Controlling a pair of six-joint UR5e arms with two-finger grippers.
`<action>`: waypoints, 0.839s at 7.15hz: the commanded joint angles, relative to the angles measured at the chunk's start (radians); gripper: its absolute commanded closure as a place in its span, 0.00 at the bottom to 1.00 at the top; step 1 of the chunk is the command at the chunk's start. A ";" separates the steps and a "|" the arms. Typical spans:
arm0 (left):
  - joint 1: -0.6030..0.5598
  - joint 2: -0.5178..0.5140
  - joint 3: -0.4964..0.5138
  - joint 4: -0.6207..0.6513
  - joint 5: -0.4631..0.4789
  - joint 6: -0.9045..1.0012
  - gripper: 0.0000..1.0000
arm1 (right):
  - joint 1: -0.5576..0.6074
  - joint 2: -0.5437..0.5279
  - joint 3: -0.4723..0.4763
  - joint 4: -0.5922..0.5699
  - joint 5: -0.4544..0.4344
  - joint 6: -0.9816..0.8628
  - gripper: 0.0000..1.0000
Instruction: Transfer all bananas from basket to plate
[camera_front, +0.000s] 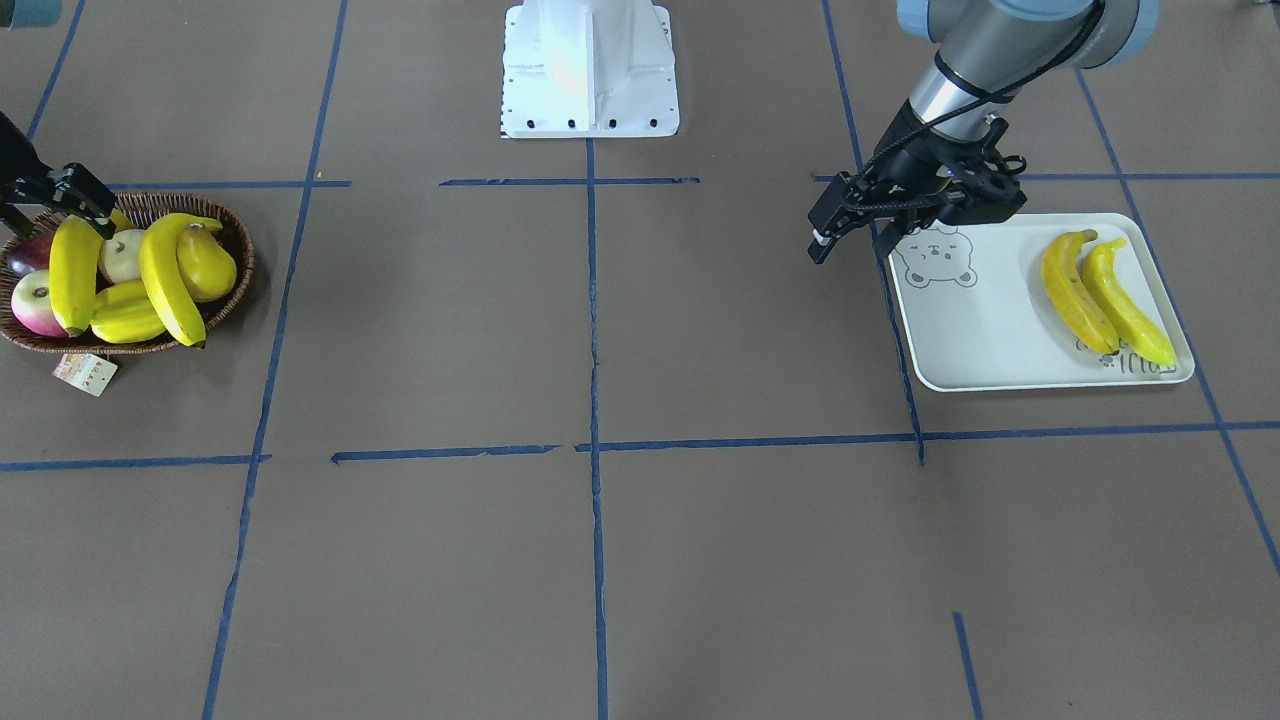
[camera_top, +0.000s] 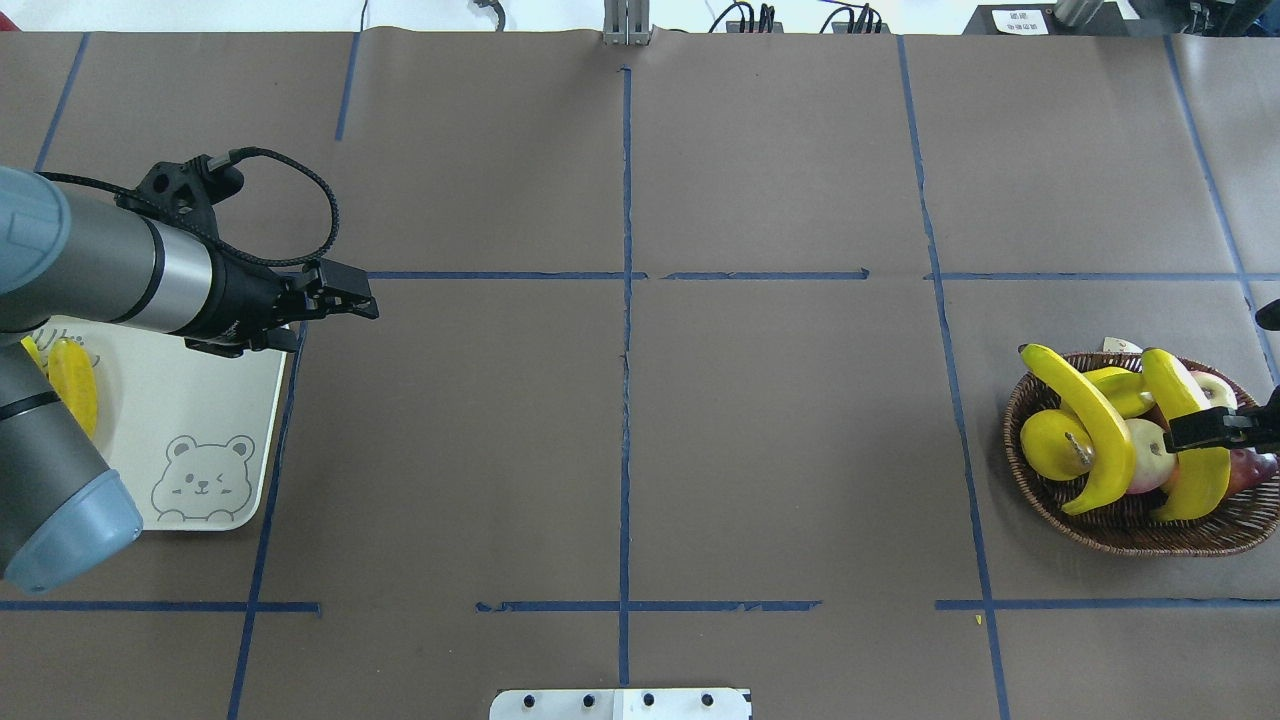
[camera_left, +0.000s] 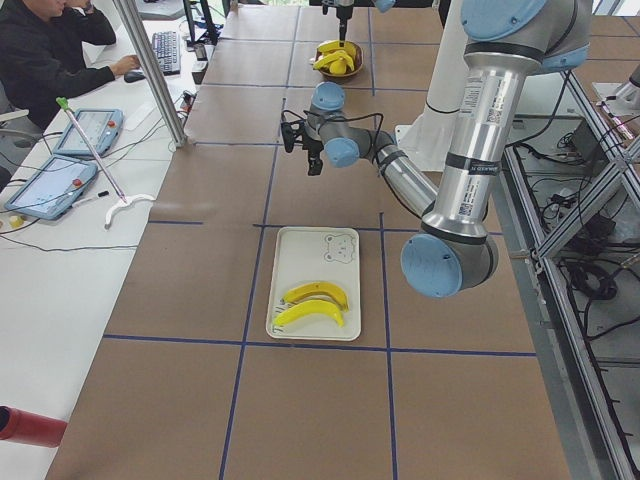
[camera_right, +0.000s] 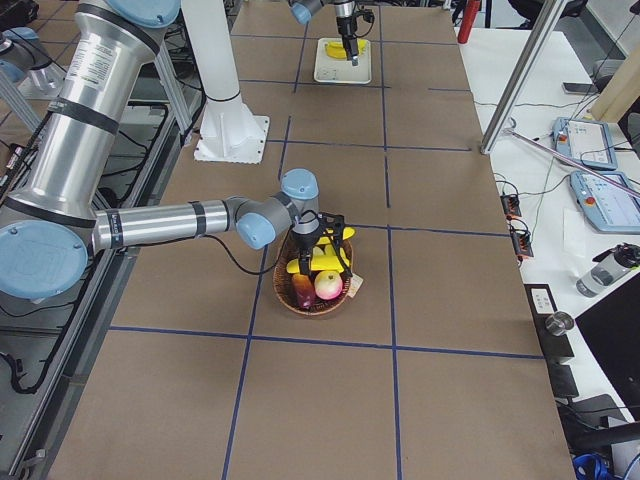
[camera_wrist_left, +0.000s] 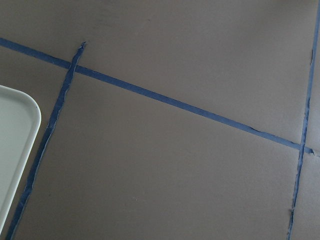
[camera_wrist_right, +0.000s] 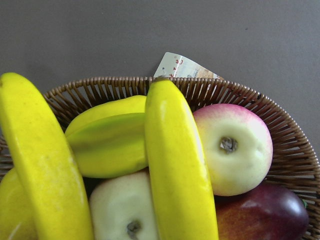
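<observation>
Overhead, left arm (camera_top: 100, 275) mostly covers bananas (camera_top: 72, 395) on plate (camera_top: 190, 400).

The bananas (camera_wrist_right: 180, 165) are smooth and glossy, like moulded plastic. The pale apple (camera_wrist_right: 232, 150) has a smooth, softer sheen, and the basket (camera_wrist_right: 295, 155) is rough brown woven wicker. The plate (camera_front: 980, 330) is smooth, pale and plastic-looking with a low sheen; the table (camera_front: 750, 560) is covered in a matt brown paper-like sheet marked with blue adhesive tape (camera_front: 760, 440). The left arm (camera_top: 100, 270) has satin metal tubes, blue-grey plastic-looking joint caps and matt black fittings.
</observation>
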 joint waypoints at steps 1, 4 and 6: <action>0.000 0.000 0.000 0.000 0.001 0.000 0.00 | -0.001 -0.001 -0.009 0.011 0.006 0.002 0.08; 0.002 -0.003 0.001 0.000 0.001 0.000 0.00 | -0.001 -0.001 -0.008 0.019 0.041 -0.004 0.65; 0.002 -0.005 0.001 0.000 -0.001 -0.002 0.00 | 0.005 -0.012 -0.003 0.048 0.055 -0.004 0.92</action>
